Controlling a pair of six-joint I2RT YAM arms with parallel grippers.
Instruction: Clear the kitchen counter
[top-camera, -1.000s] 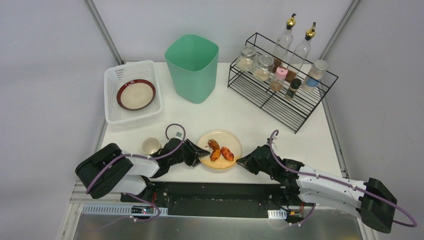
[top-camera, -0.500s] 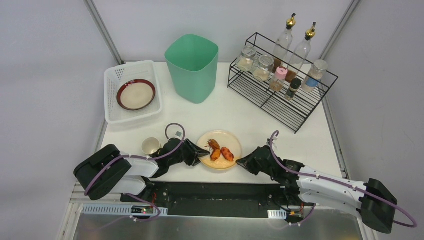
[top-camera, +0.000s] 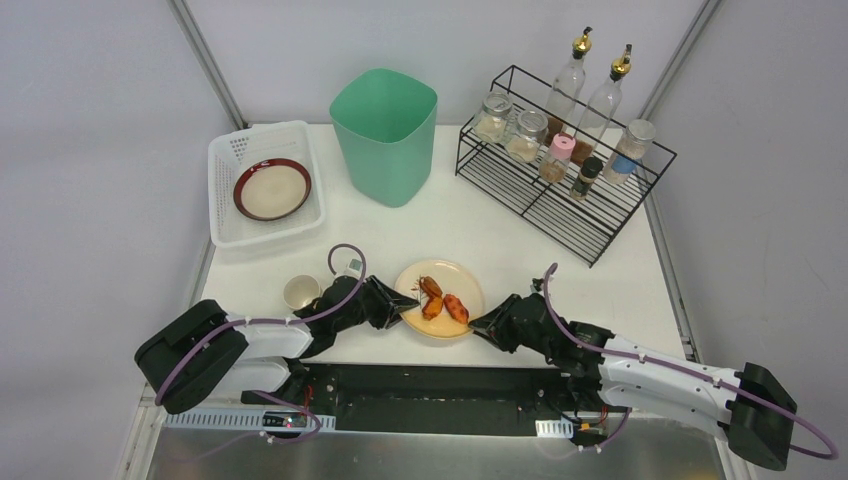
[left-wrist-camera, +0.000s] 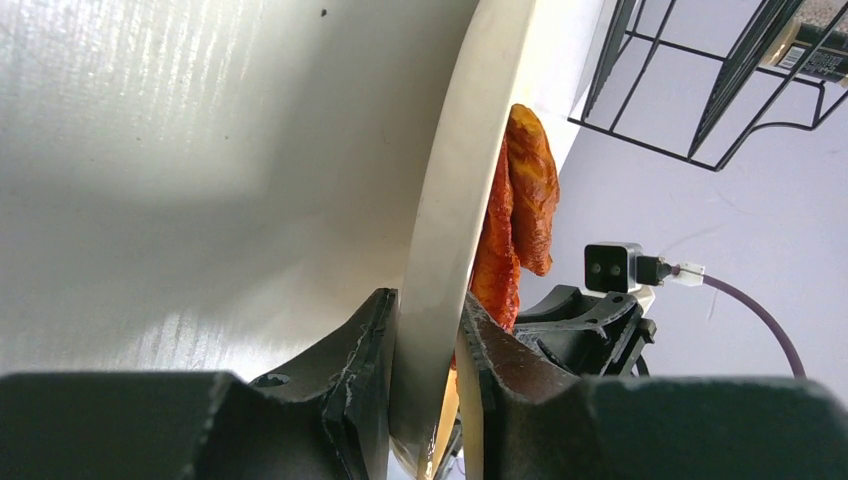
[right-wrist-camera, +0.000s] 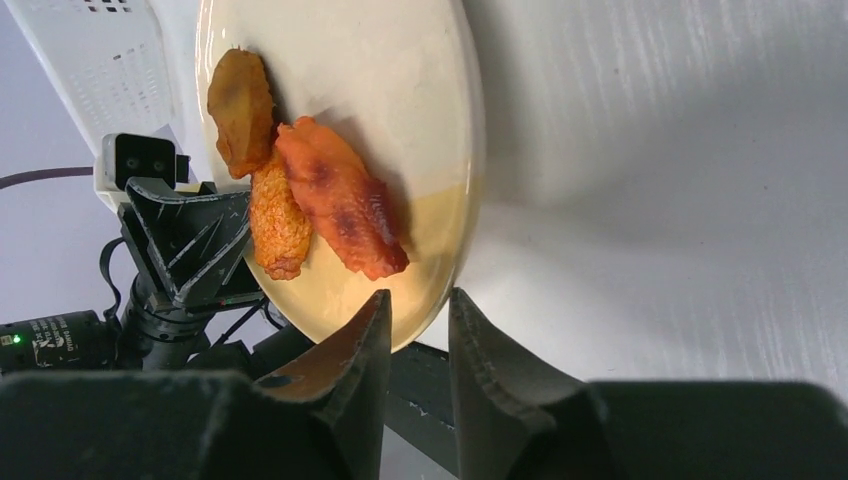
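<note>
A cream plate (top-camera: 455, 270) with fried chicken pieces (top-camera: 444, 303) sits near the front edge of the white kitchen counter (top-camera: 480, 225). My left gripper (top-camera: 402, 311) is shut on the plate's left rim; in the left wrist view the rim (left-wrist-camera: 450, 200) runs between the jaws of this gripper (left-wrist-camera: 428, 300), with the chicken (left-wrist-camera: 525, 180) beyond. My right gripper (top-camera: 479, 325) is at the plate's right front rim. In the right wrist view this gripper (right-wrist-camera: 418, 297) is open, the plate (right-wrist-camera: 400, 80) edge just at its tips and the chicken (right-wrist-camera: 340, 200) ahead.
A small cup (top-camera: 301, 292) stands just left of my left gripper. At the back left, a white basket (top-camera: 225, 195) holds a dark-rimmed bowl (top-camera: 272, 190). A green bin (top-camera: 385, 135) stands at the back middle. At the back right, a black wire rack (top-camera: 560, 205) holds jars and bottles.
My right gripper's jaws have parted and it has crept left to the plate's rim. The left jaws have closed tighter on the rim, and the left arm shifted slightly.
</note>
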